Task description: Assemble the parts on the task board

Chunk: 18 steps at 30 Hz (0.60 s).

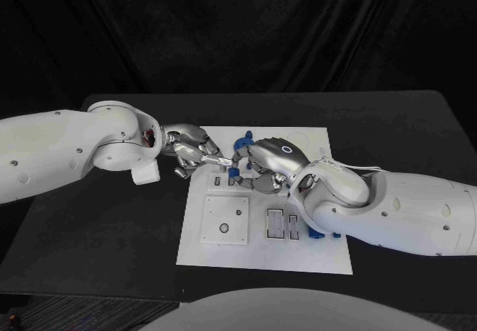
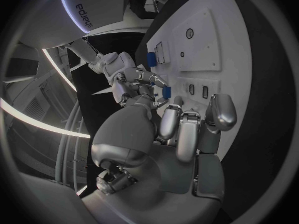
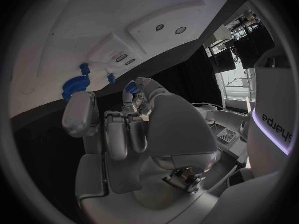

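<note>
Blue part (image 1: 236, 160) between both hands' fingers (image 1: 211, 160) (touching)

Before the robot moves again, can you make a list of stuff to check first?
1. Board flat on the table: ok.
2. Both hands over the board: ok. The left hand and right hand meet above its far half.
3. Blue part between the hands: ok. It sits at the fingertips where they meet.
4. Which hand really holds that part: the right hand, its fingers are closed on it.
5. Slots under the hands free: cannot tell, the fingers partly cover them.
6. Other blue parts out of the way: ok. They stand on the board, apart from the fingers.
</note>
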Motion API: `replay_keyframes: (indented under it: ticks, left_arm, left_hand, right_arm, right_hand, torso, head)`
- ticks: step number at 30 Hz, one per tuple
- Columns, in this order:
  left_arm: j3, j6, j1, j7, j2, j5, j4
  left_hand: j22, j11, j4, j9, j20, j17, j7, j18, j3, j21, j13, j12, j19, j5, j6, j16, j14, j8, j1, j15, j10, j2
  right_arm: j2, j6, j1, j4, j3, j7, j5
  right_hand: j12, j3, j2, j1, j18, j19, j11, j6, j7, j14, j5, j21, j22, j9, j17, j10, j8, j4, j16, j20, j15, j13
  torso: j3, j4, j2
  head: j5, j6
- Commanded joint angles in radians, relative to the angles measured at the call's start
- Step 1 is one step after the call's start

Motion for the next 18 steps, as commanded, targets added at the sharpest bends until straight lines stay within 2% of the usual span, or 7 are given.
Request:
replay_keyframes:
  ticks: [1,5,10,14,18]
  left_arm:
    - [0.001,-0.002,-0.007,0.066,0.007,0.010,-0.002]
    - [0.001,-0.002,-0.012,0.071,0.015,0.010,-0.007]
    - [0.001,-0.001,-0.016,0.072,0.021,0.010,-0.013]
    - [0.001,0.002,-0.019,0.069,0.023,0.010,-0.017]
    - [0.001,0.004,-0.022,0.069,0.026,0.010,-0.020]
  left_hand:
    - [0.140,0.004,0.000,-0.013,0.004,0.172,0.000,0.007,-0.006,-0.004,0.077,-0.001,-0.003,0.009,0.009,-0.001,0.001,-0.006,0.015,0.008,-0.005,0.000]
    - [0.140,0.006,-0.005,-0.036,0.006,0.171,0.002,0.007,-0.006,-0.006,0.077,0.000,-0.004,0.025,0.016,-0.001,0.000,-0.013,0.028,0.011,-0.007,0.009]
    - [0.139,0.007,-0.021,-0.081,0.009,0.169,0.002,0.008,-0.004,-0.009,0.074,0.000,-0.006,0.090,0.031,-0.001,-0.003,-0.022,0.057,0.012,-0.011,0.019]
    - [0.139,0.007,-0.029,-0.096,0.009,0.166,0.002,0.009,-0.002,-0.012,0.071,-0.002,-0.009,0.116,0.036,-0.002,-0.006,-0.024,0.069,0.012,-0.015,0.024]
    - [0.138,0.004,-0.043,-0.118,0.008,0.165,-0.001,0.010,0.006,-0.015,0.070,-0.003,-0.011,0.164,0.049,-0.002,-0.008,-0.023,0.089,0.011,-0.017,0.029]
  right_arm:
    - [0.002,-0.022,0.002,0.003,0.000,0.014,0.009]
    - [0.003,-0.020,0.002,0.003,0.000,0.015,0.010]
    - [0.004,-0.020,0.002,0.004,0.000,0.015,0.010]
    - [0.004,-0.019,0.002,0.004,0.000,0.015,0.010]
    - [0.004,-0.019,0.002,0.005,0.000,0.015,0.010]
  right_hand:
    - [0.005,0.006,0.002,-0.011,0.011,0.005,-0.008,0.026,-0.016,0.103,-0.007,0.004,0.146,0.002,0.261,0.106,0.003,-0.002,0.005,-0.005,-0.005,0.263]
    - [0.005,0.006,0.002,-0.011,0.011,0.005,-0.008,0.026,-0.016,0.103,-0.007,0.004,0.146,0.002,0.261,0.106,0.003,-0.002,0.005,-0.005,-0.005,0.263]
    - [0.005,0.006,0.002,-0.011,0.011,0.005,-0.008,0.026,-0.016,0.103,-0.007,0.004,0.146,0.002,0.261,0.106,0.003,-0.002,0.005,-0.005,-0.005,0.263]
    - [0.005,0.006,0.002,-0.011,0.011,0.005,-0.008,0.026,-0.016,0.103,-0.007,0.004,0.146,0.002,0.261,0.106,0.003,-0.002,0.005,-0.005,-0.005,0.263]
    - [0.005,0.008,0.003,-0.012,0.011,0.005,-0.009,0.026,-0.017,0.102,-0.009,0.002,0.145,0.003,0.260,0.106,0.003,-0.002,0.005,-0.005,-0.005,0.263]
  torso:
    - [-0.0006,0.0005,0.001]
    - [-0.0007,0.0005,0.001]
    - [-0.0006,-0.0002,0.001]
    - [-0.0001,0.0005,0.002]
    - [-0.0002,0.0001,0.002]
  head:
    - [0.000,0.001]
    - [0.000,0.002]
    - [0.002,0.001]
    - [0.003,0.000]
    - [0.004,0.000]
